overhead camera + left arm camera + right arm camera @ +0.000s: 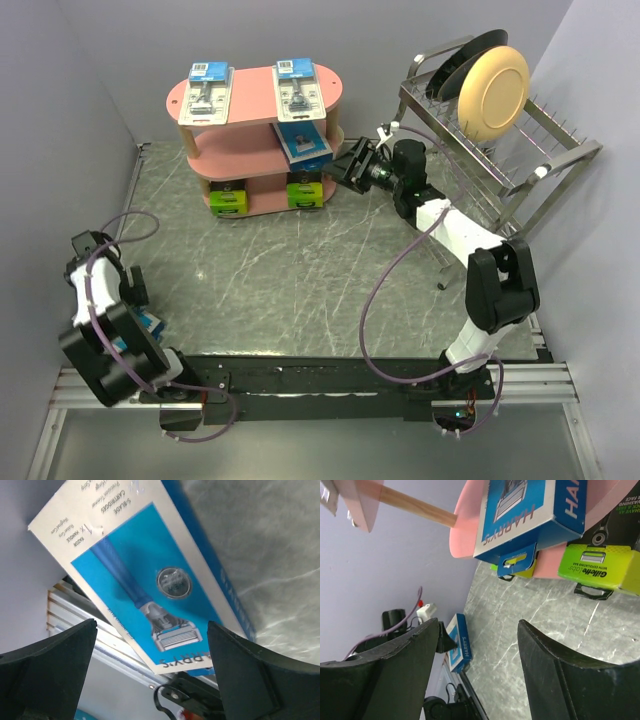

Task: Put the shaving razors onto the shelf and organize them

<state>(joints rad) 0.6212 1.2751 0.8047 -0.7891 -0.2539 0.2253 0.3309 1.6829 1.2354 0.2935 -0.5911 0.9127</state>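
The pink three-tier shelf (255, 95) stands at the back of the table. Two clear blister razor packs (210, 88) (297, 88) lie on its top board. A blue razor pack (303, 143) (520, 510) rests on the middle board, and two black boxes with lime-green ends (228, 198) (305, 192) sit on the bottom one. My right gripper (340, 167) (477, 670) hovers open and empty just right of the shelf. Another blue razor pack (150, 324) (150, 575) lies on the table at the near left. My left gripper (150, 680) is open right over it, not touching.
A silver wire dish rack (520, 150) with a cream plate (495, 90) and a dark plate stands at the back right, close behind my right arm. The metal base rail (330, 375) runs along the near edge, beside the loose blue pack. Grey walls close in on both sides.
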